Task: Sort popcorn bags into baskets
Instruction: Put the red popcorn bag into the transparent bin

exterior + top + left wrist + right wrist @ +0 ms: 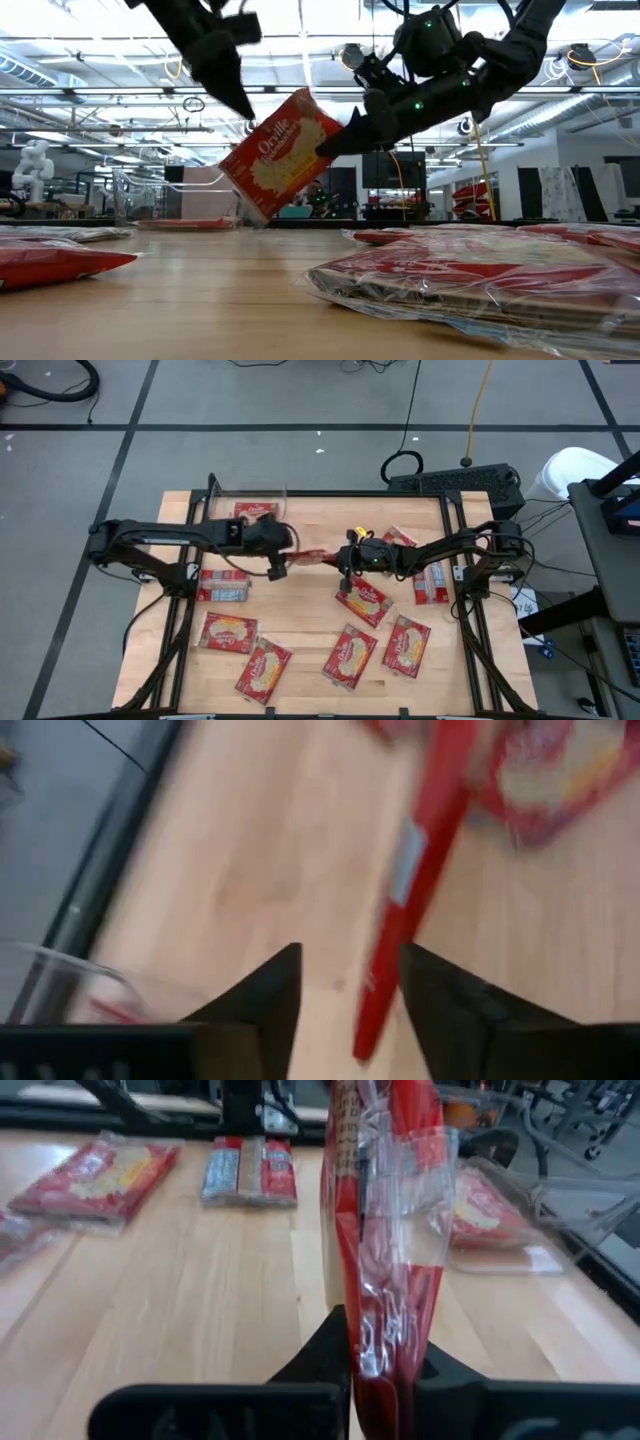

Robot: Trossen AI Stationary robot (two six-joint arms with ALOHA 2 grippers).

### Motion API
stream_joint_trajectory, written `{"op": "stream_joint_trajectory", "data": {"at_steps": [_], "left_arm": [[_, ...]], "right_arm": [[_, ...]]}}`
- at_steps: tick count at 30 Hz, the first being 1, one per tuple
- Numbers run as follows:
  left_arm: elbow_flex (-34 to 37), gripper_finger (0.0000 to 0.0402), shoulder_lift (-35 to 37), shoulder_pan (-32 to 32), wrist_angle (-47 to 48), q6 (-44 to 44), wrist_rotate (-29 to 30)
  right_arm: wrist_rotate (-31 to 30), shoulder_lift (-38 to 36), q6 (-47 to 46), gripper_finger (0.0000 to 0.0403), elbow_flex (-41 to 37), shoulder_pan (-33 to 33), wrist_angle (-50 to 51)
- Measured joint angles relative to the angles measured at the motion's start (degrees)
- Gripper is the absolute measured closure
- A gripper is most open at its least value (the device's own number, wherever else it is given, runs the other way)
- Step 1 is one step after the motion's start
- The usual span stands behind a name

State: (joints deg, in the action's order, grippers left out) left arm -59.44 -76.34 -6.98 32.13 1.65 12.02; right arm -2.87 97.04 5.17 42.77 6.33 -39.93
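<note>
— Nearest the low camera, what is seen, and what is held?
— Loose packets (pixel 480 270) are laid flat on the surface (pixel 230 300). Farther off, one popcorn bag (pixel 280 150) is pinched at its edge by the right pincer (pixel 385 1370), pressed together on it, and is hung tilted above the surface's middle. The left pincer (pixel 350 995) is spread around the opposite edge, not gripped.

— How should it be handled?
— It is judged light, flat and limp, its clear wrap slippery; an edge seam is best taken. The clear basket (pixel 250 495) is seen at the far edge, one packet inside.
</note>
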Motion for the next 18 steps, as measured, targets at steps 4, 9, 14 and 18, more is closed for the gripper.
{"op": "stream_joint_trajectory", "data": {"at_steps": [4, 9, 14, 18], "left_arm": [[1.11, 0.0182, 5.34, 0.24, -1.85, -0.13, 0.67], [7.42, 0.0166, 11.28, 0.36, -11.02, 1.70, 1.02], [14.19, 0.0165, 14.76, 0.95, -22.94, 2.12, 0.75], [18.17, 0.0165, 15.67, 1.51, -31.11, 2.60, 0.05]], "right_arm": [[0.02, -2.42, -0.02, 0.0398, -1.24, 0.00, -1.17], [-0.86, -7.60, -1.26, 0.0398, -5.20, 0.09, -5.14], [-1.73, -10.52, -2.59, 0.0398, -10.09, 0.35, -13.54], [-1.48, -10.40, -3.02, 0.0398, -13.01, 0.35, -22.57]]}}
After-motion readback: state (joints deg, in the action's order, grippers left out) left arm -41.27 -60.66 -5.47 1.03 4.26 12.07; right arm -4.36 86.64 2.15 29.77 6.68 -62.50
